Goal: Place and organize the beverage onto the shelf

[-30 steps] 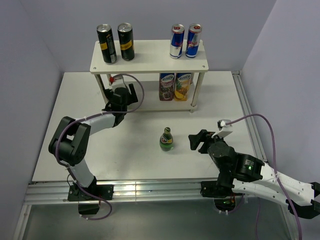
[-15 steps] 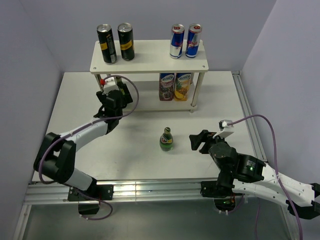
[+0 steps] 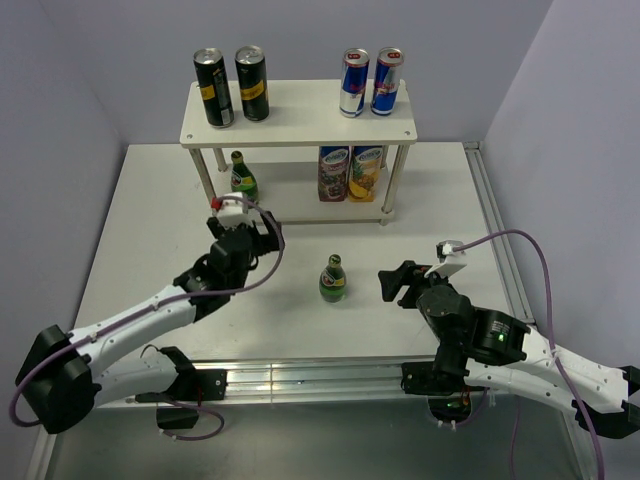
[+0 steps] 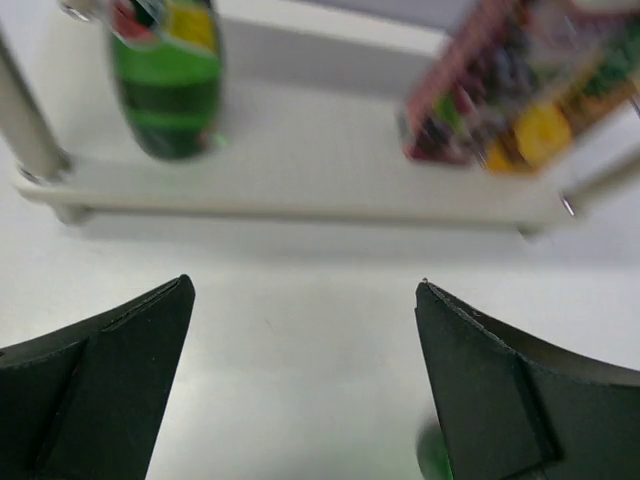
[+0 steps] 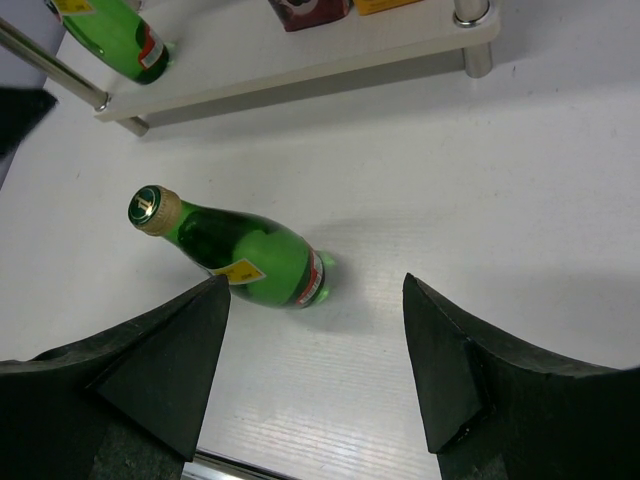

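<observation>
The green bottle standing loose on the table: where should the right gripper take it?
Probably the wide labelled body of the green bottle, below the tapering neck, coming in level from the right, where the open right gripper faces it. It stands upright, nothing touching it.

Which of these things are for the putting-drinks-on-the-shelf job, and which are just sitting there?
For the job:
shelf
black cans
blue-and-silver cans
shelved green bottle, on the lower board
loose green bottle, out on the table
juice cartons, on the lower board

Just sitting there:
none
</observation>
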You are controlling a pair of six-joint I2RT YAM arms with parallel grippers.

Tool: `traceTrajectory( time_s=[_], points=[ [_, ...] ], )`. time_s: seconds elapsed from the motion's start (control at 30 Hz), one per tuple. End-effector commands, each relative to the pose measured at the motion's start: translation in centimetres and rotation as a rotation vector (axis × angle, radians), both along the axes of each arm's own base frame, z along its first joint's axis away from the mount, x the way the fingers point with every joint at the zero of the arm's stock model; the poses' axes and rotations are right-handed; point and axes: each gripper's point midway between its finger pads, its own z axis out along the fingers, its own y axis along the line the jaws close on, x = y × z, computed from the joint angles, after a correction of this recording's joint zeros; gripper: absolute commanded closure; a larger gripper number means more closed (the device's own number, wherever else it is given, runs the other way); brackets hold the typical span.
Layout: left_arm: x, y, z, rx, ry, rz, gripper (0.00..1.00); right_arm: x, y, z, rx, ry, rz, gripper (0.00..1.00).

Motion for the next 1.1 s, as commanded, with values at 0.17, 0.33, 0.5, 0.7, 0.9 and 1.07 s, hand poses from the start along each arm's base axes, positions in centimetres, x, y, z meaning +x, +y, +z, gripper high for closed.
traceTrajectory(
  time_s=[0.17,0.33,0.5,0.7,0.9,1.07],
  points=[
    [-10.2,-8.4,-1.1,-0.080,0.021,-0.501,0.01,0.2,-0.2,0.1,0.013,-0.011,-0.020,0.23],
    [-14.1,-11.4,-3.8,-0.064,0.051,-0.681,0.01,0.3,-0.3,0.1,0.008,-0.011,-0.030,0.23],
    [-15.3,-13.1,-5.2,-0.067,0.045,-0.742,0.01,0.2,-0.4,0.0,0.008,-0.005,-0.036,0.23],
    [-14.8,-15.2,-6.7,-0.036,0.032,-0.747,0.01,0.2,-0.4,-0.1,0.004,-0.004,-0.035,0.23],
    [-12.1,-17.0,-8.0,0.005,-0.013,-0.657,0.01,0.3,-0.3,-0.2,-0.002,-0.002,-0.035,0.23],
    [-10.0,-17.4,-10.2,0.032,-0.028,-0.554,0.01,0.3,-0.2,-0.3,-0.008,0.000,-0.029,0.23]
  ],
)
